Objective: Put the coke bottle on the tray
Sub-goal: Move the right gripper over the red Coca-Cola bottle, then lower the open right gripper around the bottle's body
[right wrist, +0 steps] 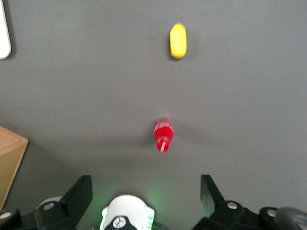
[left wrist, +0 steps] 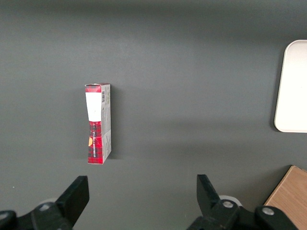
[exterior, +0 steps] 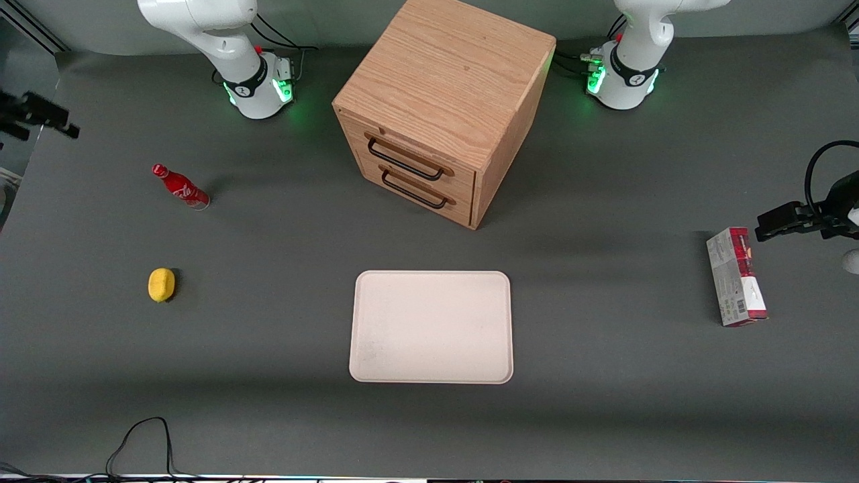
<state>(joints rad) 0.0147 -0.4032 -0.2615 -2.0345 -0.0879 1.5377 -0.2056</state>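
The coke bottle [exterior: 180, 187], small and red with a red cap, stands upright on the grey table toward the working arm's end. In the right wrist view the coke bottle [right wrist: 162, 133] shows from above, cap up. The cream-white tray [exterior: 431, 327] lies flat mid-table, in front of the cabinet and nearer the front camera; nothing is on it. Only a corner of the tray [right wrist: 4, 33] reaches the right wrist view. My gripper [right wrist: 145, 191] hangs high above the table, open, with nothing between its fingers. It is apart from the bottle. In the front view the gripper [exterior: 41, 115] is at the working arm's edge of the table.
A yellow lemon [exterior: 161, 284] lies nearer the front camera than the bottle. A wooden drawer cabinet [exterior: 439, 107] with two drawers stands mid-table, farther back than the tray. A red-and-grey carton [exterior: 735, 276] lies toward the parked arm's end. A black cable [exterior: 141, 439] loops at the front edge.
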